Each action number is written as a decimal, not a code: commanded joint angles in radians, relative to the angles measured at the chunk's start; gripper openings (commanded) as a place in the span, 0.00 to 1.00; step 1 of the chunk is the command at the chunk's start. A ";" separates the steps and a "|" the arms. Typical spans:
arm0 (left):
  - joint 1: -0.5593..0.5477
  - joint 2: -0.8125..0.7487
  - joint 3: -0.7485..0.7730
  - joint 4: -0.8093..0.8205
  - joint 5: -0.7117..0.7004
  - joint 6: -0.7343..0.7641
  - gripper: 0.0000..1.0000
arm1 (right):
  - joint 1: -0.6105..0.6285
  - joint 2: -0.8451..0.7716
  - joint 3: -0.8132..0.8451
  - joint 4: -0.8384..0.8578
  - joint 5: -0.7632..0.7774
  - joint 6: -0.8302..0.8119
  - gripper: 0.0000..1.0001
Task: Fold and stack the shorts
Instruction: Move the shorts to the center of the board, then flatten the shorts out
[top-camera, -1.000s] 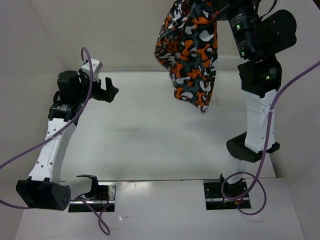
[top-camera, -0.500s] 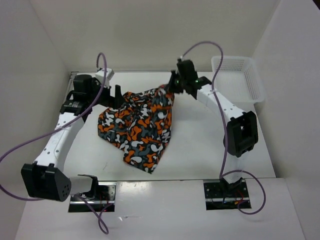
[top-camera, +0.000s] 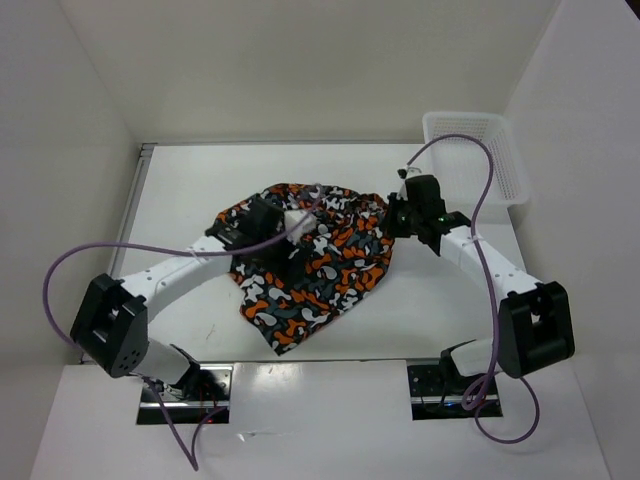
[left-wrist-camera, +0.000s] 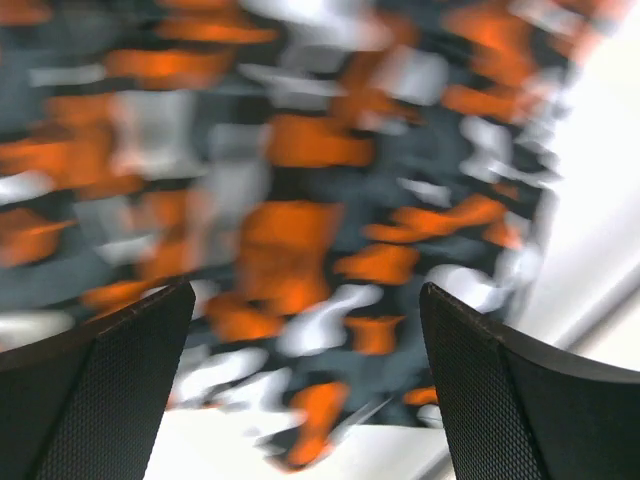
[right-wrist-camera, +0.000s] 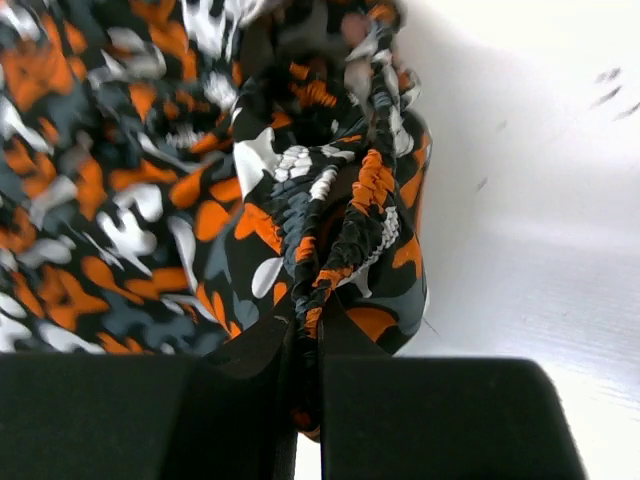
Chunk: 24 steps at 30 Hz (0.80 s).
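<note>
Shorts (top-camera: 330, 265) crumpled on table (top-camera: 180, 200). Right gripper (right-wrist-camera: 306, 350) clamped on waistband (right-wrist-camera: 375, 190). Left gripper (left-wrist-camera: 305, 300) spread wide, cloth directly below it.

Probably a robotics lab: plain white panel walls (top-camera: 300, 70) enclose a flat white worktop (top-camera: 180, 190) carrying cabled white robot arms (top-camera: 170, 277).
</note>
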 joint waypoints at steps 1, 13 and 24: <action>-0.113 0.051 -0.082 0.033 -0.131 0.003 1.00 | 0.009 -0.012 -0.064 0.064 0.007 -0.101 0.08; -0.113 0.158 -0.253 0.258 -0.295 0.003 0.98 | -0.017 -0.035 -0.111 0.075 0.051 -0.276 0.05; 0.131 0.280 -0.009 0.413 -0.441 0.003 0.94 | -0.017 -0.016 -0.111 0.109 -0.066 -0.283 0.07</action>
